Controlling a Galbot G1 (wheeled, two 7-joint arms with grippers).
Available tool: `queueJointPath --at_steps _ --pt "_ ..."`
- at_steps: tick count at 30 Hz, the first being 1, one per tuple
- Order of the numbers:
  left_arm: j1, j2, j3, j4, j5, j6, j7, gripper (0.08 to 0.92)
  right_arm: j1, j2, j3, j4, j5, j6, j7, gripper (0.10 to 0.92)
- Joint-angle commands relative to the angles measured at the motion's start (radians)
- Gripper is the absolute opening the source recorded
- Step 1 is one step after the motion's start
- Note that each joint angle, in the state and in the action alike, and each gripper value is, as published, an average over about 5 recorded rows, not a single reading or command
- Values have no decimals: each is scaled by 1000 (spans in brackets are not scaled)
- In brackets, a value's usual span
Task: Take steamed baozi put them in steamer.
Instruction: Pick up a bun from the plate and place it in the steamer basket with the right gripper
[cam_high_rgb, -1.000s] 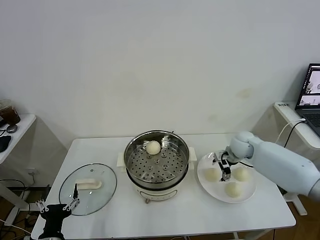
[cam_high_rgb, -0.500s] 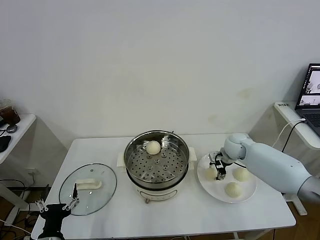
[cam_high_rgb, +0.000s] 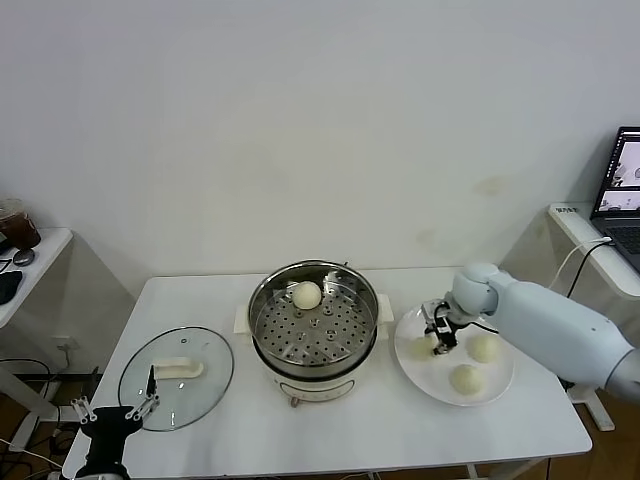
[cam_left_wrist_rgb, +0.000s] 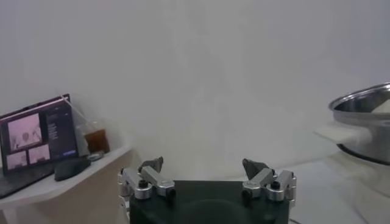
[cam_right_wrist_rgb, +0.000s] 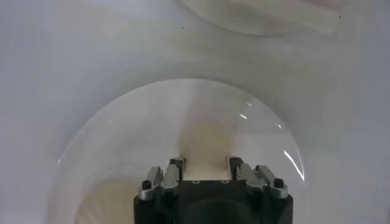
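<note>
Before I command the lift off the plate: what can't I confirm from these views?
- Head view: the right gripper covers part of the small cream-white bun it straddles on the flat white plate; contact cannot be judged.
- Right wrist view: the bun shows between the fingertips, its lower part hidden behind the gripper body; of the other two buns, only one shows, in part, at the lower left.
- Left wrist view: the shiny steel steamer is cut off by the edge.

The white table (cam_high_rgb: 370, 435) carries the steamer (cam_high_rgb: 313, 330), plate (cam_high_rgb: 430, 380) and glass lid (cam_high_rgb: 176, 378).
</note>
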Motion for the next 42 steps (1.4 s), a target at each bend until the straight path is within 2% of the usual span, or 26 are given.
queueJointPath --at_steps 1,8,13,19,24,29,42 --pt "-3 6 5 -6 -1 1 2 823 170 -112 -29 75 110 -4 -19 452" --pt "-30 27 22 -8 -7 6 7 823 599 -113 -278 136 360 -58 -20 460" --pt "-47 44 34 -1 -10 13 12 823 823 -1 -454 233 593 -164 38 466" --pt "-61 59 36 25 -13 12 15 823 850 189 -509 322 773 -323 145 468" --pt "-71 55 36 41 -12 12 17 823 755 361 -486 277 814 -424 226 469" --pt "-73 43 38 47 -8 10 16 823 637 464 -475 219 840 -491 296 467" --pt "-74 29 32 52 -3 -1 11 823 493 623 -470 30 747 -497 339 474"
